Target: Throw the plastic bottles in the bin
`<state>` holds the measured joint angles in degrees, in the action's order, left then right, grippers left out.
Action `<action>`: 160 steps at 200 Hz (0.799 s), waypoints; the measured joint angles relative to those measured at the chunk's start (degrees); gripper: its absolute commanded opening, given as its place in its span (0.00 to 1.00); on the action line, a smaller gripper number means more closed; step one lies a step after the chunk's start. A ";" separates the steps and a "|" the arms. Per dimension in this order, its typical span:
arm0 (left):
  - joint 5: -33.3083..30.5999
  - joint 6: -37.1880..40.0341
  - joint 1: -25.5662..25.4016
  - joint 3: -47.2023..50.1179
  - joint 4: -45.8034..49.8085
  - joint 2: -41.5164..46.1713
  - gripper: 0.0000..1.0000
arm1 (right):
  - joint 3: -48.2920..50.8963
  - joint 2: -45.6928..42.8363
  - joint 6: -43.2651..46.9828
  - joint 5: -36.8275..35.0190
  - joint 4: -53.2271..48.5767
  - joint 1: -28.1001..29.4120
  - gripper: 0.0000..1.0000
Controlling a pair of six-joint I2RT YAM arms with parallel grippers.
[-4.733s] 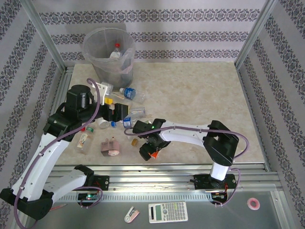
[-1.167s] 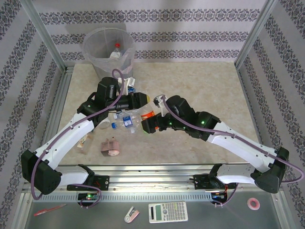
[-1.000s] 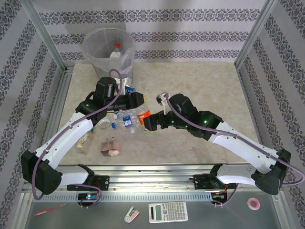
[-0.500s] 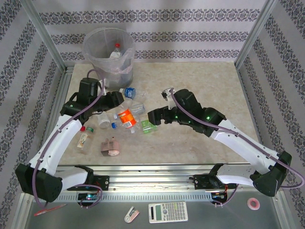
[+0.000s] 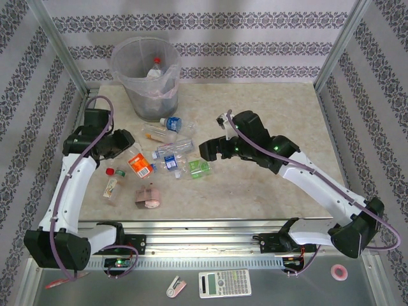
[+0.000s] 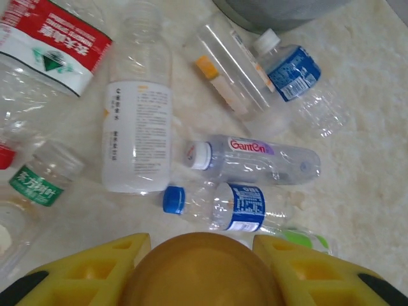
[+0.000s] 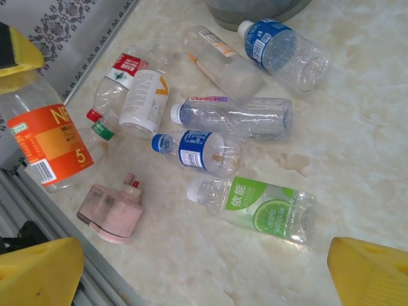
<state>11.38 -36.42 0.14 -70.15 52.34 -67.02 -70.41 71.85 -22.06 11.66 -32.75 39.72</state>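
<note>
The left fingers [image 6: 89, 271] are clenched on the orange-labelled bottle [image 7: 48, 143], gripping it at one end so that its rounded tip sits between the two yellow pads. The right fingers [image 7: 38, 274] are spread wide with nothing between them, hanging over the scatter of bottles on the worktop [image 5: 268, 115].

The bin [image 5: 153, 95] stands beyond the left fingers, well apart from them. The loose bottles lie between the two sets of fingers. Just ahead of the right fingers is a green-labelled bottle [image 7: 258, 207], and past it a blue-labelled bottle [image 7: 197, 152].

These bottles look empty, so they should be very light. Their thin, clear walls are dented and will likely give under a squeeze. They are smooth and round, so a bottle lying on its side will probably roll or skid away if nudged by one pad first.

The better hold is probably across the body at the label, or near the stiffer neck and cap, with the pads square to its length. The pink lump [image 7: 111, 210] nearer the right fingers' left pad is no bottle and should stay.
</note>
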 measured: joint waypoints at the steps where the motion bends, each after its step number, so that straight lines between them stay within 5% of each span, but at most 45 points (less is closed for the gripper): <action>1: -0.02 0.00 0.02 -0.20 -0.02 -0.13 0.00 | 0.00 -0.02 0.00 0.02 -0.02 -0.04 0.98; 30: 0.59 -0.02 1.31 -10.99 -0.04 -6.49 0.03 | -0.11 0.00 0.35 1.01 -0.26 -1.25 0.98; 58: 1.55 -0.90 4.00 -35.65 -1.16 -20.00 0.10 | -0.48 0.00 0.76 1.60 -0.46 -2.19 0.98; 80: 1.99 -3.43 5.40 -59.30 -5.68 -33.09 0.68 | -1.25 0.44 0.96 2.36 -0.46 -2.67 0.98; 107: 3.45 -8.39 5.99 -86.99 -8.61 -50.14 0.99 | -1.49 0.94 0.96 3.26 -0.37 -2.89 0.98; 123: 4.74 -10.82 6.25 -93.96 -9.31 -56.13 1.00 | -1.25 0.94 0.74 4.28 0.00 -2.89 0.98; 160: 6.08 -9.49 7.43 -93.22 -2.80 -57.07 1.00 | 0.39 0.94 -0.26 5.81 0.24 -2.89 0.98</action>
<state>17.45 -45.91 7.57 -163.37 49.54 -124.09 -70.02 72.79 -22.33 17.47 -32.51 36.84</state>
